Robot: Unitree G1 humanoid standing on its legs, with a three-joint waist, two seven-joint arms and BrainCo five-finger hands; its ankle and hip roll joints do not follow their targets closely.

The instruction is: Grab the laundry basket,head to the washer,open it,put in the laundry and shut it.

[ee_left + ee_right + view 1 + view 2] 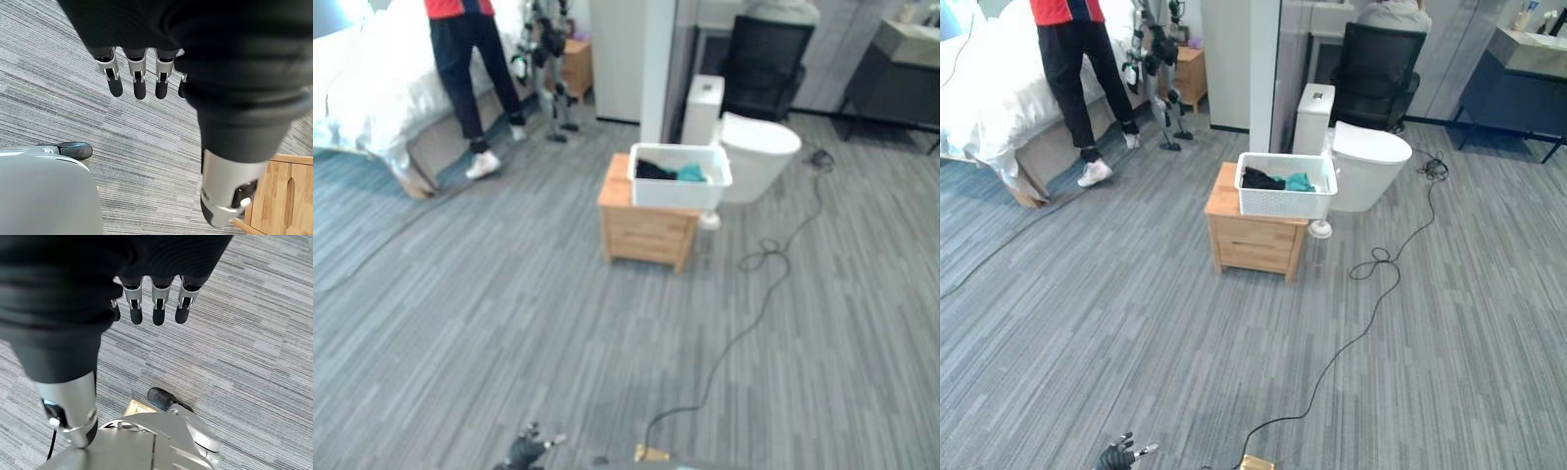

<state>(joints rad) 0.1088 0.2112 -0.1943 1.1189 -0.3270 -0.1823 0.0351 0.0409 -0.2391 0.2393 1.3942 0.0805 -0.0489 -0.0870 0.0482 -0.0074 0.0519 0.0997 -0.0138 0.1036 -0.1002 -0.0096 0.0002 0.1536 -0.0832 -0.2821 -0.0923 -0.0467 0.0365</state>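
Laundry basket [1286,186] w/ clothes [1276,180] atop wooden nightstand [1255,241]; no readable labels.

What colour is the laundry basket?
White, a perforated-looking laundry basket; clearest in the right eye view.

Open floor [1136,333] leads to the wooden cabinet [1253,240]; toilet [1366,162] crowds its right.

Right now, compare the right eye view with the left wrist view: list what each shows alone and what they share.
Right eye view alone: the white laundry basket with dark and teal laundry in it, a white toilet behind, a person by the bed.

Left wrist view alone: the left hand from close, fingers relaxed and empty.

Both: the wooden nightstand under the basket and the grey striped floor.
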